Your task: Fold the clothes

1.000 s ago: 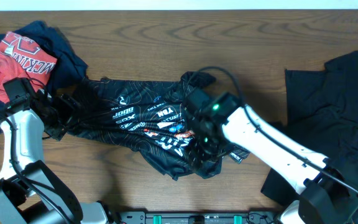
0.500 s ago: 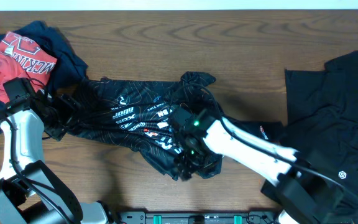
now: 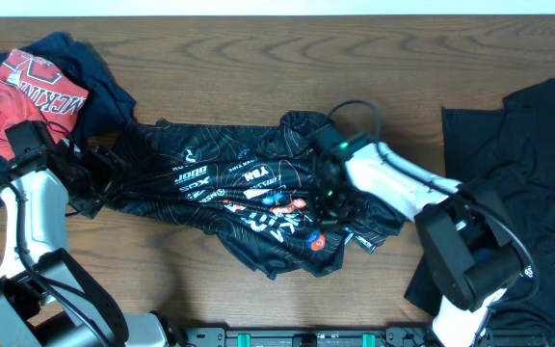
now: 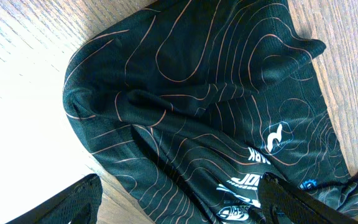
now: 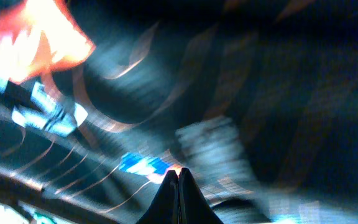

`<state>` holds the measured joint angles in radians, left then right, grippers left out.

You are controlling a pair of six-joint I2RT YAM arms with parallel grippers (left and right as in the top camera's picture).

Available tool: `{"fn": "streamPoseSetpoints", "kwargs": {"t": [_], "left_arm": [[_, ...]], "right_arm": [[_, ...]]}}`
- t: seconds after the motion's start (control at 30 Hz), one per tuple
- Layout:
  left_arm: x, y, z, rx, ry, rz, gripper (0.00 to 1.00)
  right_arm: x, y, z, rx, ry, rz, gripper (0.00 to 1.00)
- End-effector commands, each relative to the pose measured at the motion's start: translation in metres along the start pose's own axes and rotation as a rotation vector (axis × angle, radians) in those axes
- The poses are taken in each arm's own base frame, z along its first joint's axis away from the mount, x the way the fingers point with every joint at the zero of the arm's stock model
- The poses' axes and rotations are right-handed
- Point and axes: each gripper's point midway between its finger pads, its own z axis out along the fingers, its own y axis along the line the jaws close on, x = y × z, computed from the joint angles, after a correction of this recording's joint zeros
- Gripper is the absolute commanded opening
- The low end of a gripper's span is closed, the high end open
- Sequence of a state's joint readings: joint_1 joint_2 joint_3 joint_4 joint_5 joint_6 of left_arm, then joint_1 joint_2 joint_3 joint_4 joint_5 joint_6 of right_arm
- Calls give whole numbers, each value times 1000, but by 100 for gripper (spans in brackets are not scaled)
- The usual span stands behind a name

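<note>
So the wooden desk (image 3: 210, 58) fills the overhead frame. The black cycling jersey (image 3: 229, 193) with thin contour lines and small colourful logos lies crumpled across the middle of it, stretched left to right. A plain black garment (image 3: 528, 164) is spread flat along the right edge of the frame, well apart from the jersey. In the upper left a red shirt (image 3: 27, 92) with white lettering lies heaped on a navy garment (image 3: 104, 82).

The right gripper (image 3: 326, 207) is down on the jersey's right part, near the logos. Its jaws are clenched tip to tip, but the wrist view is too blurry to tell if any cloth is pinched between them. The left gripper (image 4: 180, 183) is at the jersey's left end with jaws released and spread wide, the fabric lying between them.
</note>
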<state>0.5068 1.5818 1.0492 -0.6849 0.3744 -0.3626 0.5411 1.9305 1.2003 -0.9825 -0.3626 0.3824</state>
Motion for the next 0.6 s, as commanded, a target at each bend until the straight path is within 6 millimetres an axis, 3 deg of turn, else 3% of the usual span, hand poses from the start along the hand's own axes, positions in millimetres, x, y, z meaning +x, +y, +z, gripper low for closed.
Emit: {"fn": "streamPoseSetpoints", "kwargs": {"t": [0.0,0.23,0.4,0.57], "left_arm": [[0,-2,-3,2,-4,13,82],[0,-2,-3,2,-5,13,82],[1,-3,-3,11,0,13,82],[2,-8,-3,38,8,14,82]], "right_arm": [[-13,-24,-2,42,-29,59,1],[-18,-46,20,98,16,98,1],[-51,-61,26,144,-91,94,1],[-97,-88,2,220,-265,132,1]]}}
